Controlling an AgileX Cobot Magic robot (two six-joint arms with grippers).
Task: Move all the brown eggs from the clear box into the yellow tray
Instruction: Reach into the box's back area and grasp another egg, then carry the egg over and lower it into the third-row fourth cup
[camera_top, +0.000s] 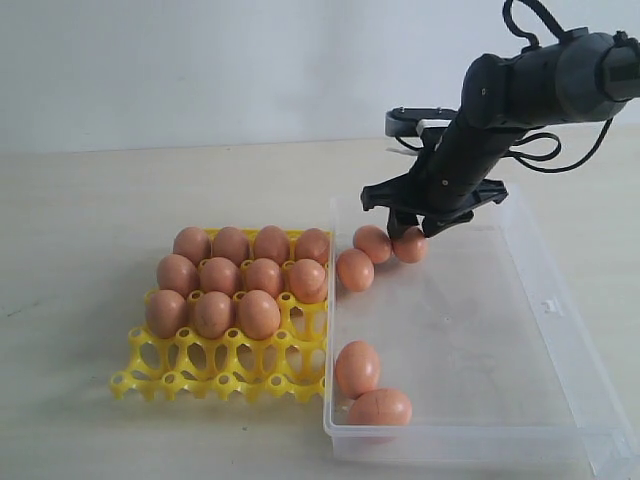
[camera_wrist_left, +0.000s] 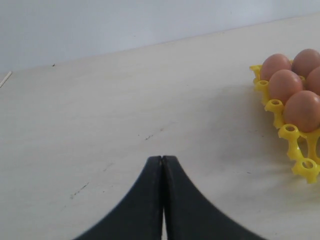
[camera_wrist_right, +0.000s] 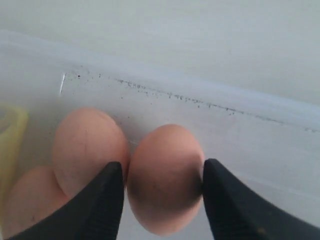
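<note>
Basically, right gripper (camera_top: 417, 230) stood open astride a brown egg (camera_wrist_right: 165, 180) in the far left corner of the clear box (camera_top: 470, 432), left gripper (camera_wrist_left: 162, 159) shut over the surface (camera_wrist_left: 100, 100); one finger (camera_wrist_right: 100, 200) crowded the neighbouring egg (camera_wrist_right: 87, 145), so closing could shove or crack it.

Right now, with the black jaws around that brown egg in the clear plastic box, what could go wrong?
One jaw sits tight beside the neighbouring brown egg; closing could knock or crack it. The smooth oval brown egg between the jaws might slip and drop during lifting.
</note>
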